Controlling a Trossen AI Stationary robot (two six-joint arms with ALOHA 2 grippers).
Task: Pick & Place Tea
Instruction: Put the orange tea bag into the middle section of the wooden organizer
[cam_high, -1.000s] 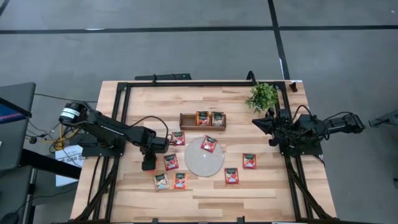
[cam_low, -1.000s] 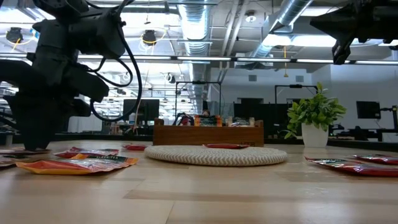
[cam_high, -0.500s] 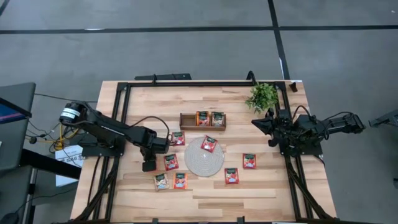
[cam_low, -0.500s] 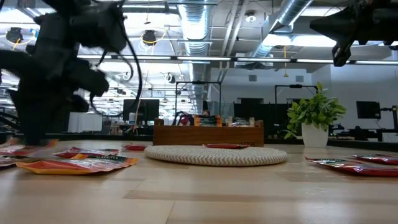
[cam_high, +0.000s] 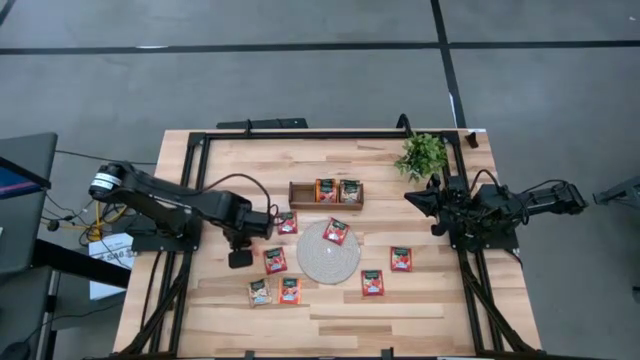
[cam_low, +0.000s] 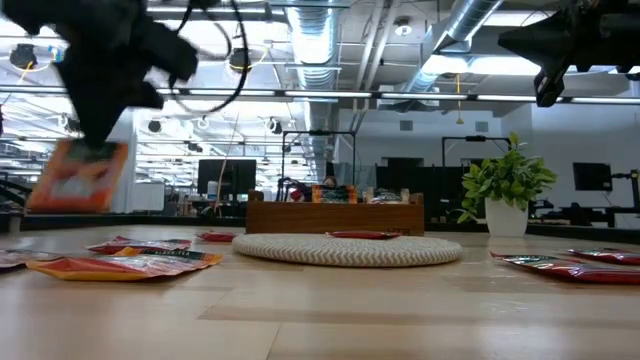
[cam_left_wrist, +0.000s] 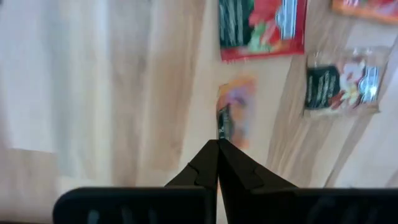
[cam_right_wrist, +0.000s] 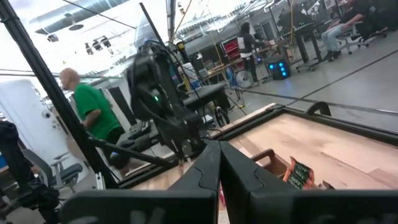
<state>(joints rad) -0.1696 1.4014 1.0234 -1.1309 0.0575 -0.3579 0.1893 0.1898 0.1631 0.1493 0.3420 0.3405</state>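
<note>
My left gripper (cam_high: 240, 258) is over the table's left part, pointing down and shut on one red-orange tea sachet (cam_low: 78, 177). That sachet hangs above the wood. Several more sachets lie flat on the table, such as one (cam_high: 275, 260) beside the gripper and two (cam_high: 260, 291) (cam_high: 290, 290) nearer the front. Another sachet (cam_high: 336, 231) lies on the round mat (cam_high: 328, 262). The wooden tray (cam_high: 300, 193) holds two sachets (cam_high: 338, 190). My right gripper (cam_high: 410, 197) waits shut at the right side, raised and pointing level. My left gripper pinches the sachet's upper edge (cam_left_wrist: 225, 127) between its two fingers, which come from above and point down. The sachet hangs below the fingertips (cam_low: 95, 145), slightly tilted and clear of the table. The wrist view shows it nearly edge-on.
A potted plant (cam_high: 422, 155) stands at the far right corner, close to the parked right arm. Two sachets (cam_high: 401, 259) (cam_high: 373, 283) lie right of the mat. A black frame (cam_high: 200, 150) runs along the table's edges. People show in the room beyond (cam_right_wrist: 93, 115).
My left gripper has risen from the table surface and gone a little toward the far edge. The sachet has come up with it and now hangs lifted clear of the wood. The other sachets have stayed where they lay.
</note>
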